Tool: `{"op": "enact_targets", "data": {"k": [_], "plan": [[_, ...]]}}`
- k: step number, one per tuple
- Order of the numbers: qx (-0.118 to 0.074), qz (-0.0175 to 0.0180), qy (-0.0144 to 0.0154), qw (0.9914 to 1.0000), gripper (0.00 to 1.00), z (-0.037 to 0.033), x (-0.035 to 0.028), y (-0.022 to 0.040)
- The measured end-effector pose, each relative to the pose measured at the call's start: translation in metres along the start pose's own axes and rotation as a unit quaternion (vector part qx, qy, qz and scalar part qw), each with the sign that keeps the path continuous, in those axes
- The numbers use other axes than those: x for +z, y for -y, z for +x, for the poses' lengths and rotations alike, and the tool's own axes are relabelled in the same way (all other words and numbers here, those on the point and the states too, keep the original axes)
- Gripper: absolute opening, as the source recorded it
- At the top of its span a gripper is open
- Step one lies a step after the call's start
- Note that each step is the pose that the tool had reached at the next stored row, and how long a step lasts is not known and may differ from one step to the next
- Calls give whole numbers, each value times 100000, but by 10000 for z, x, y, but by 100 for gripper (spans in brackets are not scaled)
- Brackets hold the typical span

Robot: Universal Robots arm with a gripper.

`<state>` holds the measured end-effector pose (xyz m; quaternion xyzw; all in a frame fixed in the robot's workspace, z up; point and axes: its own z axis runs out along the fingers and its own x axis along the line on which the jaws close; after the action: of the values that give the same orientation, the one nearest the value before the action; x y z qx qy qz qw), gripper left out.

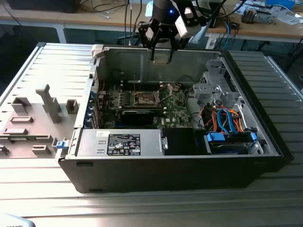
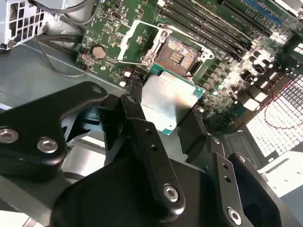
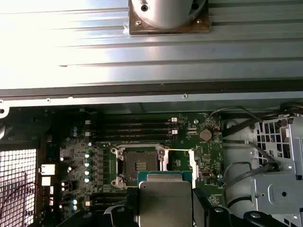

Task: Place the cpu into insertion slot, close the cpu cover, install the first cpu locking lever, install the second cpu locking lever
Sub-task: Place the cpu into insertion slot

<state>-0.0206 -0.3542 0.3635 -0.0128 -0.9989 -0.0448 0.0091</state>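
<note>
Exterior view, risk: the gripper (image 1: pixel 161 55) is hanging above the open case (image 1: pixel 265 137), well above the insertion slot (image 1: pixel 146 98); a slip here could be damaging socket contacts.
Second wrist view, grip: the fingers (image 2: pixel 137 113) are pinching the cpu (image 2: pixel 168 101) by opposite edges.
First wrist view, pose: the arm is pointing down, with the cpu (image 3: pixel 165 198) seemingly offset from the insertion slot (image 3: pixel 139 165).

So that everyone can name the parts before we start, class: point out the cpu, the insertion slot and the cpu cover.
cpu (image 2: pixel 168 101), second wrist view: middle of its silvery metal top.
insertion slot (image 2: pixel 176 54), second wrist view: its dark centre.
cpu cover (image 2: pixel 127 41), second wrist view: a side bar of the opened silvery frame.
</note>
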Motion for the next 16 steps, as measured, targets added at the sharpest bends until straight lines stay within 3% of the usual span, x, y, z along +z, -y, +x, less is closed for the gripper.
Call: {"op": "enact_targets", "data": {"k": [16], "plan": [[0,7,-3,100000,54,14,54,48]]}}
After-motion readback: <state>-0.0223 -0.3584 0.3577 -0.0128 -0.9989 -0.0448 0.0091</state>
